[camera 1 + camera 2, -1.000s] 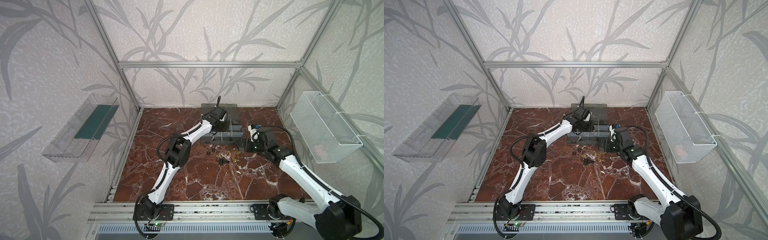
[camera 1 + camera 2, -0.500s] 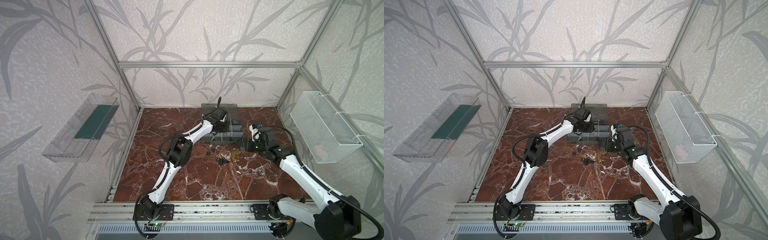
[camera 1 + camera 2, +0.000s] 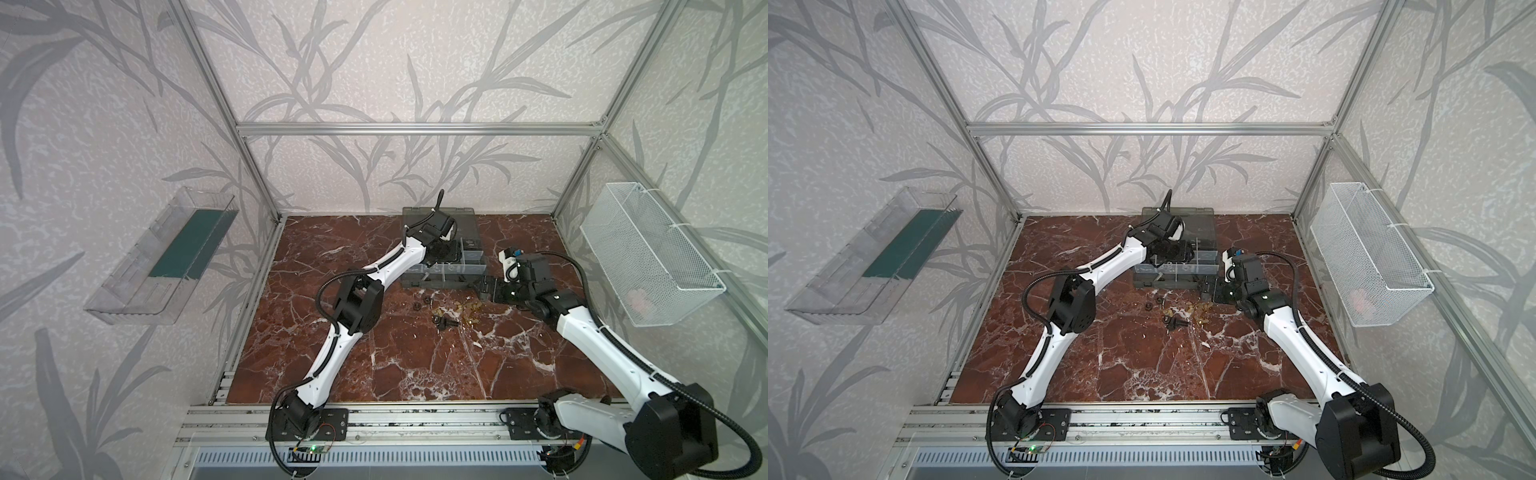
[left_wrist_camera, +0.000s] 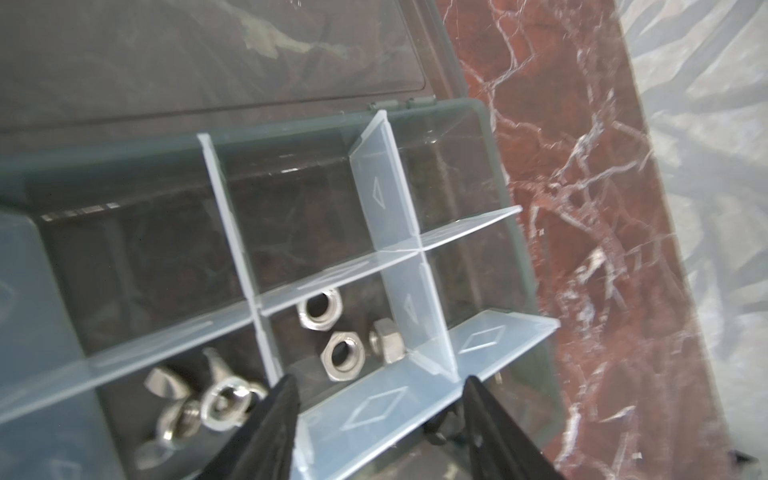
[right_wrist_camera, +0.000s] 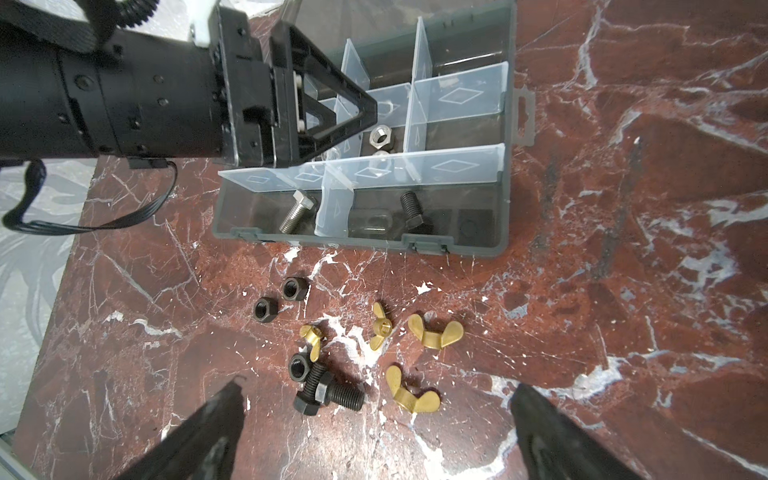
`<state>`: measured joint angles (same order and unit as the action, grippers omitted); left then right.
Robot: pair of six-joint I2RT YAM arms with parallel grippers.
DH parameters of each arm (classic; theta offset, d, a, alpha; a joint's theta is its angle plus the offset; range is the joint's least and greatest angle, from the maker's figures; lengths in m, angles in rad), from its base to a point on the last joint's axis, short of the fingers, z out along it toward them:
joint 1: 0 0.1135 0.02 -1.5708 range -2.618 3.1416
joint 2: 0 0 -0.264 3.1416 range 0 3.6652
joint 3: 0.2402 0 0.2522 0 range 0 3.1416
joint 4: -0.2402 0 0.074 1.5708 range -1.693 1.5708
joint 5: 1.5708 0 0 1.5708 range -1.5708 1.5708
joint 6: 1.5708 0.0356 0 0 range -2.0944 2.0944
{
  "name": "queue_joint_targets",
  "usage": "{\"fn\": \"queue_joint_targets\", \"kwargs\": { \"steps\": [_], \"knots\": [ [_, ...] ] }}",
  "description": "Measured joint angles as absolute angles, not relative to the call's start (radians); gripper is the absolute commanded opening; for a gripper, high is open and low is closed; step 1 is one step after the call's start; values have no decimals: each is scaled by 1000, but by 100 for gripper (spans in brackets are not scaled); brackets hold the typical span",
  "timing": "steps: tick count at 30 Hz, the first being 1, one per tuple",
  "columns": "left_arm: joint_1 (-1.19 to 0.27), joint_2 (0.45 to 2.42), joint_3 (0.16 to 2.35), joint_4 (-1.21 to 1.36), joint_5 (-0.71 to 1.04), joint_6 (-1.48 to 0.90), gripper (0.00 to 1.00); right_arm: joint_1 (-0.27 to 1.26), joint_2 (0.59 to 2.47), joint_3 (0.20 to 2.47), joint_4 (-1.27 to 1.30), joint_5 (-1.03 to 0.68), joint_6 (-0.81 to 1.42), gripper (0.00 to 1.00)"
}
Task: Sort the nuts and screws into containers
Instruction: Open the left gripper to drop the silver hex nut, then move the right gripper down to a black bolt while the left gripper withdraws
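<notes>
R gripper (image 5: 378,384), jaws spread wide & empty, hangs over the loose black screw (image 5: 340,395) on the table (image 5: 623,332), far nearer than L gripper (image 4: 378,378), spread empty above the containers (image 4: 390,187); screw's long axis runs approx finger-to-finger.

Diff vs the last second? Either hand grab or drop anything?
The left hand shifted slightly to the right. The left hand now stands open and empty over the case compartment holding silver nuts; the earlier views are too small to show a release. Unchanged: right hand open above the loose nuts and screws on the table, case in place.
</notes>
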<state>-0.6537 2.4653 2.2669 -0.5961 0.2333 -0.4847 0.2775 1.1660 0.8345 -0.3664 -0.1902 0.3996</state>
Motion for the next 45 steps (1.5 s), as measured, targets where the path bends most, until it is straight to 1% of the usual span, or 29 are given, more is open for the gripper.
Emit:
{"fn": "queue_joint_targets", "kwargs": {
  "steps": [1, 2, 7, 13, 16, 20, 22, 27, 32, 37, 41, 45],
  "knots": [
    [-654, 2458, 2263, -601, 228, -479, 99, 278, 1167, 834, -368, -187, 399, 99],
    [-654, 2445, 2252, -602, 222, -482, 100, 278, 1169, 834, -370, -184, 396, 99],
    [-654, 2349, 2181, -624, 194, -481, 99, 278, 1184, 835, -400, -175, 382, 99],
    [-652, 2114, 1954, -595, 173, -481, 99, 292, 1186, 835, -432, -155, 361, 99],
    [-653, 1999, 1840, -571, 157, -480, 100, 327, 1189, 835, -439, -131, 351, 99],
    [-653, 1864, 1686, -544, 134, -474, 99, 414, 1220, 835, -438, -100, 345, 100],
    [-653, 1800, 1597, -529, 124, -472, 100, 460, 1249, 835, -434, -80, 344, 97],
    [-653, 1666, 1390, -493, 95, -472, 100, 569, 1340, 835, -414, -31, 350, 84],
    [-653, 1588, 1248, -465, 67, -473, 99, 622, 1450, 835, -393, -20, 357, 74],
    [-653, 1538, 1145, -442, 57, -483, 100, 645, 1531, 837, -381, -12, 363, 71],
    [-653, 1523, 1110, -440, 52, -486, 99, 654, 1565, 850, -376, -8, 358, 63],
    [-653, 1512, 1093, -440, 49, -486, 99, 659, 1591, 876, -367, -7, 347, 61]
  ]
}}
